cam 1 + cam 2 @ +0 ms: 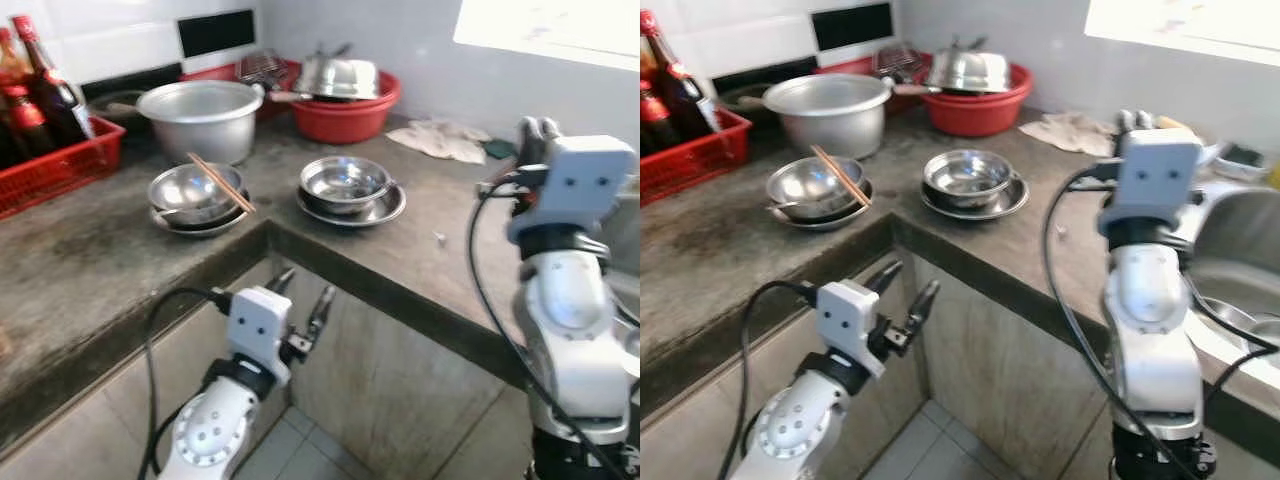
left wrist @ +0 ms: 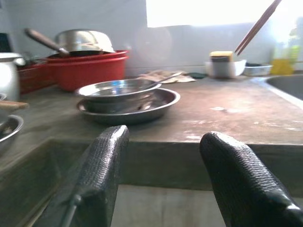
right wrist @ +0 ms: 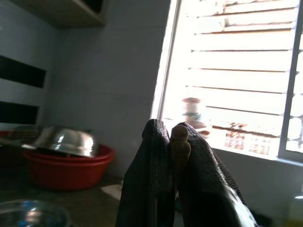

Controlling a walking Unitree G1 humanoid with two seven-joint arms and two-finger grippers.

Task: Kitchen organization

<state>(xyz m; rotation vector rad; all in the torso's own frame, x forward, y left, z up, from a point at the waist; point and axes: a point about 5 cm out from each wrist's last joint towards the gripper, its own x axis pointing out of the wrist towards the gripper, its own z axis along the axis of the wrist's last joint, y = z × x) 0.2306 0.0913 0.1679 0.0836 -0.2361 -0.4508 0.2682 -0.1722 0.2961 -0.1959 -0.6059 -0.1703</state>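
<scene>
Take the L-shaped stone counter as your landmark. Your left gripper hangs just below its inner corner, in front of the counter's face, black fingers spread apart with nothing between them. Your right gripper is raised above the counter's right run, and its fingers are pressed together around a thin brown piece, apparently chopstick ends; in the left wrist view a pair of raised chopsticks slants up above the counter.

On the counter near the inner corner sit two stacks of steel dishes: a steel bowl on a plate with wooden chopsticks lying across its rim, and beside it another bowl on a plate. Behind them stands a large aluminium pot, then a red basin holding an upturned steel bowl. At the counter's left end a red crate holds dark bottles; their labels are too blurred to read. A crumpled cloth lies at the back of the counter.
</scene>
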